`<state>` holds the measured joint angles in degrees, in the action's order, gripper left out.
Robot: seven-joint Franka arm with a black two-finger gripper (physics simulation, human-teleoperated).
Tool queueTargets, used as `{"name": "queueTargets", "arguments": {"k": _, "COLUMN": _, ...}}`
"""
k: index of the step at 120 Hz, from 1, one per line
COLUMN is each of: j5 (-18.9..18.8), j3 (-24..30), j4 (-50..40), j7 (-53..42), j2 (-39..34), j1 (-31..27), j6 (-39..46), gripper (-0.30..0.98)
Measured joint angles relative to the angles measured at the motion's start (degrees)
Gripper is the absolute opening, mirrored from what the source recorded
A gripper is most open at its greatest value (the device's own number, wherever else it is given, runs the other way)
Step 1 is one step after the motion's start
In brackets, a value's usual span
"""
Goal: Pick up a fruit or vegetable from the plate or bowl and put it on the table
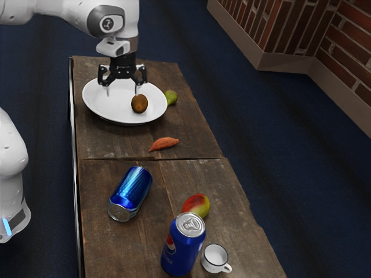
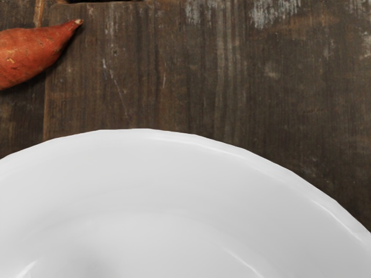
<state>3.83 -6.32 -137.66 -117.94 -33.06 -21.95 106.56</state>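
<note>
My gripper (image 1: 122,90) is over the white plate (image 1: 98,107), pointing down with its two fingers wide apart and nothing between them. A brown kiwi-like fruit (image 1: 139,103) lies on the plate, close to the finger on the exterior view's right. In the wrist view the white plate (image 2: 145,174) spreads out under my hand. Past its rim, an orange sweet potato (image 2: 32,55) rests on the wood.
Beside the plate's rim is a green fruit (image 1: 171,97). The sweet potato (image 1: 164,143) lies on the wooden table (image 1: 191,168). Farther off are a lying blue can (image 1: 131,193), a mango (image 1: 197,204), a standing Pepsi can (image 1: 183,246) and a white mug (image 1: 214,258).
</note>
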Motion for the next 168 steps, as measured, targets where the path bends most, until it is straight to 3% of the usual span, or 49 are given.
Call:
{"name": "queueTargets", "arguments": {"k": 58, "j5": 0.5, "j3": 0.5, "j4": -0.5, "j7": 0.3, "j2": -0.2, "j1": 4.9, "j6": -2.7, "gripper": 0.69}}
{"name": "queueTargets", "arguments": {"k": 122, "j5": -3.4, "j3": 0.8, "j4": -0.3, "j7": 2.3, "j2": -0.5, "j1": 5.0, "j6": 0.4, "gripper": 0.69}}
{"name": "queueTargets", "arguments": {"k": 156, "j5": -3.5, "j3": 2.7, "j4": 6.8, "j7": 4.0, "j2": 6.1, "j1": 7.1, "j6": 2.6, "gripper": 0.69}}
{"name": "queueTargets", "arguments": {"k": 168, "j5": -3.8, "j3": 2.5, "j4": 15.0, "j7": 4.5, "j2": 7.6, "j1": 6.9, "j6": 0.6, "gripper": 0.68}}
